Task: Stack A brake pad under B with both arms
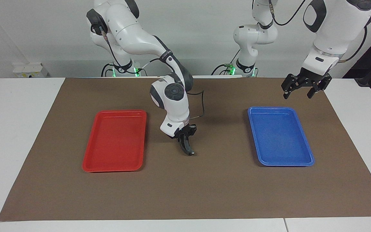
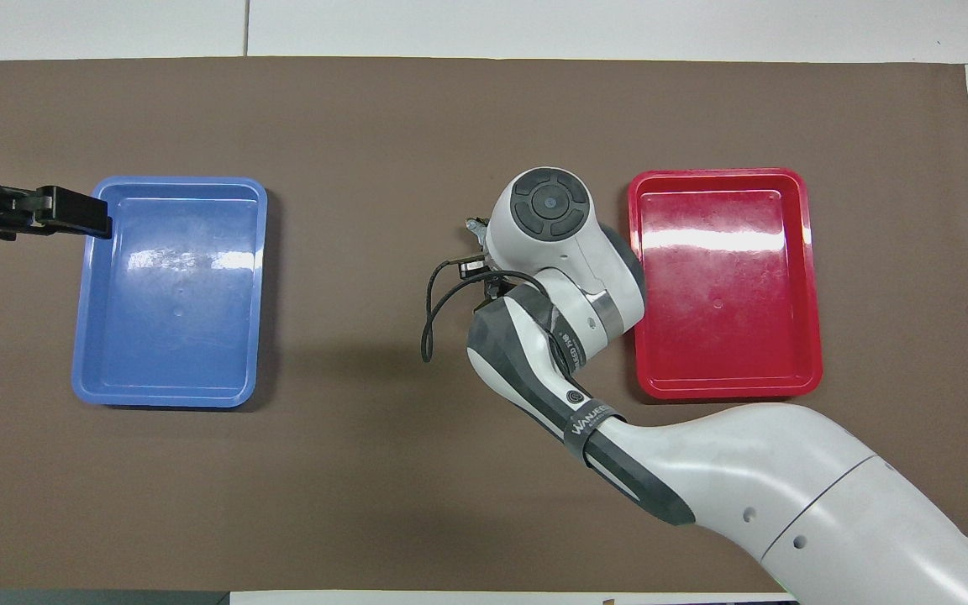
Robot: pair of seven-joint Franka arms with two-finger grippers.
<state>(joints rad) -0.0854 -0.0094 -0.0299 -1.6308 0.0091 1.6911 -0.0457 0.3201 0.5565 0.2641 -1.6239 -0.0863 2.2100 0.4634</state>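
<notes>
Left of frame centre in the facing view, the right gripper point(image 1: 185, 139) is clamping a dark curved brake pad point(image 1: 187, 147) by its upper end, pad hanging on edge with its low tip at or just off the brown mat point(image 1: 185, 193) between red tray point(image 1: 90, 161) and blue tray point(image 1: 304, 141); looks like B, can't confirm. It's reading as stiff, dense and smooth, so an end grip is inviting swing — a mid-span pinch would be safer. Upper right, the left gripper point(image 1: 301, 90) is hanging spread wide and empty, waiting over the mat by the blue tray's upper edge.

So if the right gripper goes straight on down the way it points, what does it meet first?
The brown mat, by way of the dark brake pad that the right gripper holds; the pad's lower tip looks at or just above it.
</notes>
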